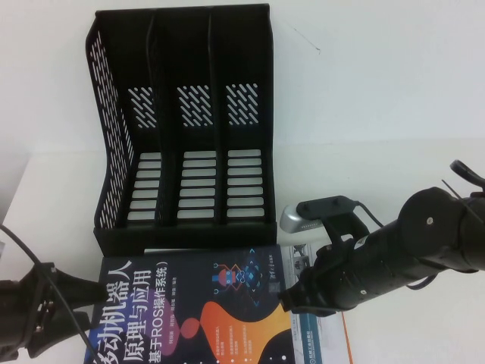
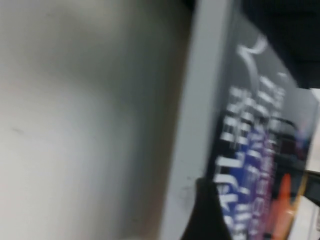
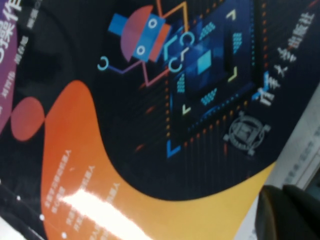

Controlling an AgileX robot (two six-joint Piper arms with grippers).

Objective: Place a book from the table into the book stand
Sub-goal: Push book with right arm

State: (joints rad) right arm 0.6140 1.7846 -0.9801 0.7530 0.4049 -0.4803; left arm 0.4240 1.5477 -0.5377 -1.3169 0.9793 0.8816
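The book [image 1: 197, 311] lies flat on the white table [image 1: 379, 114] at the near edge, just in front of the black book stand [image 1: 186, 121]. Its dark cover shows white Chinese title, orange and purple blobs and a small robot graphic [image 3: 142, 35]. My left gripper [image 1: 85, 307] is open at the book's left edge, and one dark finger [image 2: 200, 215] sits by that edge in the left wrist view. My right gripper [image 1: 284, 298] is shut at the book's right edge, its fingertips [image 3: 285, 212] partway along that edge. The stand's three slots hold nothing.
A white-covered book [image 1: 314, 334] lies under the dark one and sticks out on its right, also visible in the right wrist view [image 3: 305, 145]. The right arm [image 1: 409, 243] reaches in from the right. The stand's front lip [image 1: 182, 235] is close to the book's far edge.
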